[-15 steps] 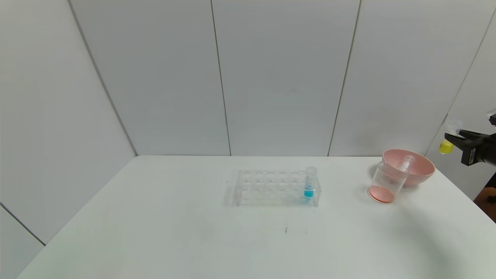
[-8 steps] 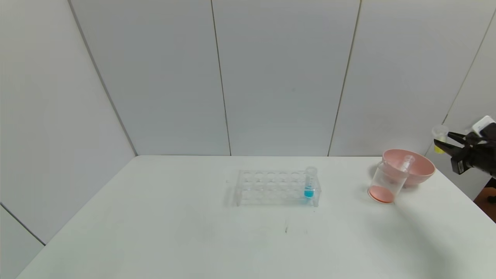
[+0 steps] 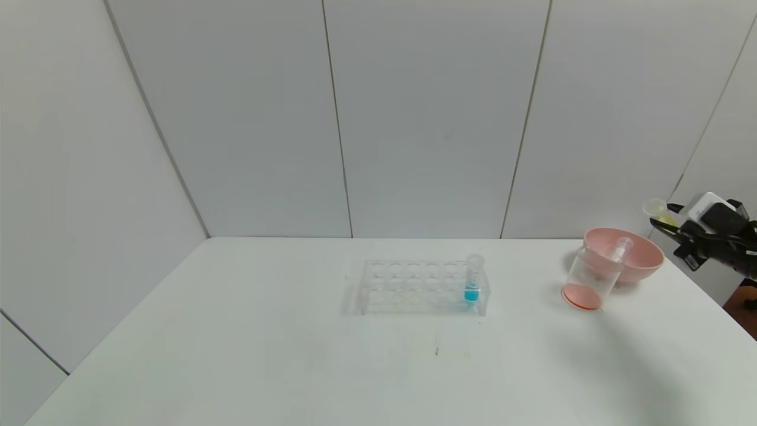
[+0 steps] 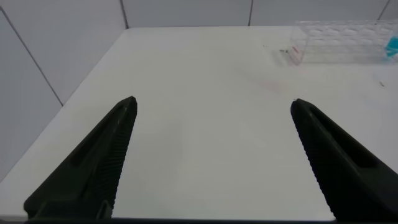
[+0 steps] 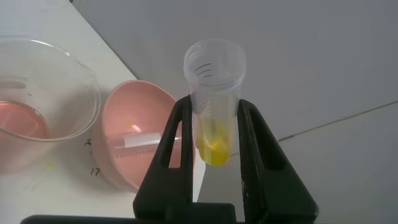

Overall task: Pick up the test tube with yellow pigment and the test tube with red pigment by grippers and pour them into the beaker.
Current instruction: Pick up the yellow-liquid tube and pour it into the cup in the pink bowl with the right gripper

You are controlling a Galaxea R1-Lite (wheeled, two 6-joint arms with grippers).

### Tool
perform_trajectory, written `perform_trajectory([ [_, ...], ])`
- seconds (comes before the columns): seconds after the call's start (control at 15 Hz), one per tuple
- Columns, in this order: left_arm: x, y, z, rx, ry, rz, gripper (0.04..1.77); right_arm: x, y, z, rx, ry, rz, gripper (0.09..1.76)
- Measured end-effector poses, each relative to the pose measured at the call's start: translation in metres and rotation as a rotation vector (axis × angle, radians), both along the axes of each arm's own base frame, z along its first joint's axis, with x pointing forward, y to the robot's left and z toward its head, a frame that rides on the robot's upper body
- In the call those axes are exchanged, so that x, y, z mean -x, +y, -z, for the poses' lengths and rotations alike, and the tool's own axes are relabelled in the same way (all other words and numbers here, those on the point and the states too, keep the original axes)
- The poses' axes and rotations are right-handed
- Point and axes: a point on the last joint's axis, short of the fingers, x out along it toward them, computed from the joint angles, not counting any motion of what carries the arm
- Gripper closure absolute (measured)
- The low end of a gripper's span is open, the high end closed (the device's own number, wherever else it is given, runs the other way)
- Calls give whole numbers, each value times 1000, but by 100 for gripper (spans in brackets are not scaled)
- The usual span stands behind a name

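My right gripper is shut on the test tube with yellow pigment, held in the air past the table's right edge, right of the pink bowl. In the right wrist view the gripper clamps the tube with yellow liquid at its rounded end. The beaker stands in front of the bowl with red-orange liquid at its bottom, and also shows in the right wrist view. No tube with red liquid shows; an empty clear tube lies in the bowl. My left gripper is open and empty over the table.
The pink bowl stands at the table's back right, touching the beaker. A clear tube rack at mid-table holds a blue-liquid tube; the rack also shows in the left wrist view. The table's right edge lies close below my right gripper.
My right gripper has moved left towards the bowl with the yellow tube and has rolled, so the tube is tipped further over. Nothing else has moved.
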Motion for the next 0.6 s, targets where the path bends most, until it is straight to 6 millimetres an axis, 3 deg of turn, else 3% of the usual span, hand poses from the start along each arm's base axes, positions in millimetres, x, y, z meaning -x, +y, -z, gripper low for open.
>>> perform_trajectory([
  [0.6, 0, 0, 0, 0, 0, 0, 5, -6, 24, 5, 98, 2, 7, 135],
])
